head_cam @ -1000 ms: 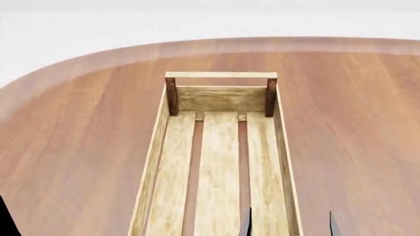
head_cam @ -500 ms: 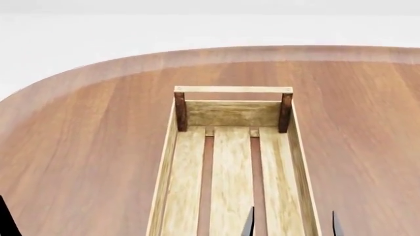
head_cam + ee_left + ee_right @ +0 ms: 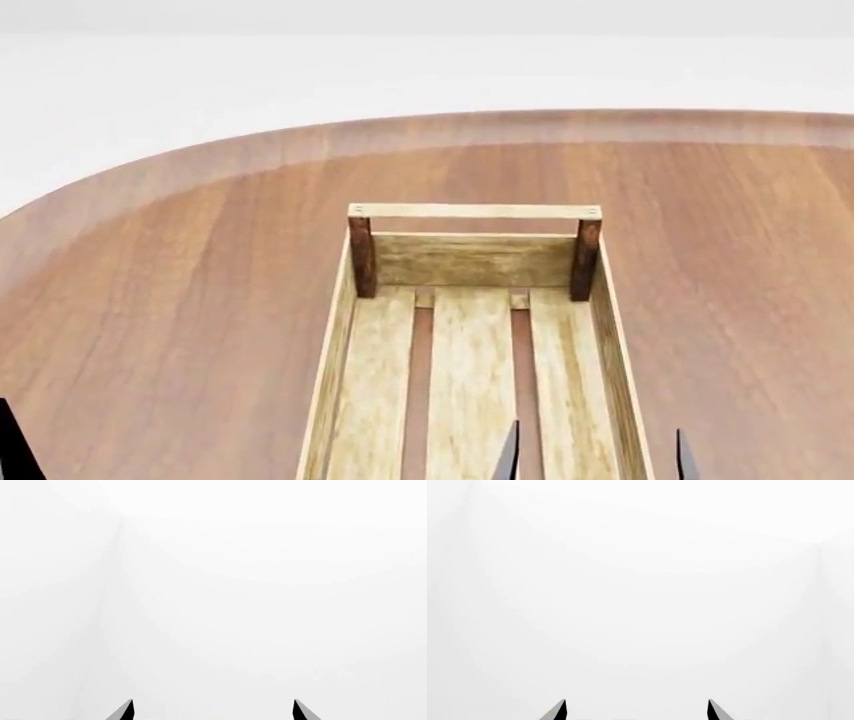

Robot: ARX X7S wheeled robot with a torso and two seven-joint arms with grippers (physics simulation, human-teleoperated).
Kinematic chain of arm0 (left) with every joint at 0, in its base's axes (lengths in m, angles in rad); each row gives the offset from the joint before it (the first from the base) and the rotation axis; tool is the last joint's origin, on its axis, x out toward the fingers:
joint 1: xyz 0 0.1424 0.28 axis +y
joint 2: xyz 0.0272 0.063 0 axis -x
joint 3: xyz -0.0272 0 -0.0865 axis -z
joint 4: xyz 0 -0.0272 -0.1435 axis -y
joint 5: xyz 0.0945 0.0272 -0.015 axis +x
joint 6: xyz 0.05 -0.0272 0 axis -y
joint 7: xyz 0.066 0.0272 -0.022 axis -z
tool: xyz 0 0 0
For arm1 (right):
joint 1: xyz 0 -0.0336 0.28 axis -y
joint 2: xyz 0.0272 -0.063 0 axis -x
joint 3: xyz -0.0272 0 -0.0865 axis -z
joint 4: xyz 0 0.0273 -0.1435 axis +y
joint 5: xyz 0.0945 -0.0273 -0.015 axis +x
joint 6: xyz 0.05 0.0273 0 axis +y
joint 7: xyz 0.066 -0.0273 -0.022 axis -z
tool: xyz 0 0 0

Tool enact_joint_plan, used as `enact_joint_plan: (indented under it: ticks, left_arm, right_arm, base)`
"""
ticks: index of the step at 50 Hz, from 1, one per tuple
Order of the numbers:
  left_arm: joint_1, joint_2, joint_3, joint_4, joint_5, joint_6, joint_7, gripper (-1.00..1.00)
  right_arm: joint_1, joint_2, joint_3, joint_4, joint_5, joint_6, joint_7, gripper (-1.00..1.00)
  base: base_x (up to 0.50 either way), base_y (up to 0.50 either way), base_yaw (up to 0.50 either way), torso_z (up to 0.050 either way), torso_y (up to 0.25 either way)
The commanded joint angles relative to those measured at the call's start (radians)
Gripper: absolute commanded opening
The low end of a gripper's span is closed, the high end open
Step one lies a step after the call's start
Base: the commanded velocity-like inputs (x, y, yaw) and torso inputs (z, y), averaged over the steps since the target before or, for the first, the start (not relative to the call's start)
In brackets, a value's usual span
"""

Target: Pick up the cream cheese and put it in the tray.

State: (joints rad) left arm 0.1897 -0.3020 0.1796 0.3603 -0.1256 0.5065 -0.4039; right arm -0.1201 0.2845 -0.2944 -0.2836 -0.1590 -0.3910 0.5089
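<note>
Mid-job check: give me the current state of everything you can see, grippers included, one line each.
tray: upright on the table, the part in view holds nothing; near end cut off.
table: bears the tray.
left gripper: open, holds nothing, faces blank white.
right gripper: open, holds nothing, tips over the tray's near right part in the head view.
cream cheese: not in any view.

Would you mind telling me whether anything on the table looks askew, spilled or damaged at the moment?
Nothing stands out. The tray sits flat and square on the wooden table, its slats bare and intact in the part that shows. The cream cheese is not in view. Both wrist cameras show only blank white past open fingertips.
</note>
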Motion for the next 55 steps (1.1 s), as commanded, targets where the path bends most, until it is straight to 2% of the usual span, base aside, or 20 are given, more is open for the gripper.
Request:
enact_joint_plan:
  ticks: [1,25,34,40,55]
  left_arm:
    - [0.001,-0.003,0.003,-0.004,-0.003,0.006,-0.003,1.00]
    - [0.001,-0.013,0.007,0.005,-0.007,0.004,-0.010,1.00]
    - [-0.001,-0.016,0.004,0.004,-0.010,0.005,-0.016,1.00]
    - [0.000,-0.017,0.002,0.000,-0.009,0.009,-0.019,1.00]
    - [0.004,-0.020,0.002,0.001,-0.008,0.011,-0.027,1.00]
  right_arm:
    - [0.001,0.004,-0.002,0.005,0.016,0.000,0.004,1.00]
    - [0.009,-0.015,0.021,0.002,-0.014,0.058,0.055,1.00]
    - [0.010,-0.083,0.106,-0.028,-0.130,0.143,0.201,1.00]
    - [0.004,-0.100,0.136,-0.042,-0.133,0.152,0.247,1.00]
    - [0.031,-0.188,0.261,-0.059,-0.220,0.311,0.431,1.00]
  base:
    - [0.00,0.00,0.00,0.000,0.000]
    - [0.00,0.00,0.00,0.000,0.000]
    - [0.00,0.00,0.00,0.000,0.000]
    - [0.00,0.00,0.00,0.000,0.000]
    - [0.00,0.00,0.00,0.000,0.000]
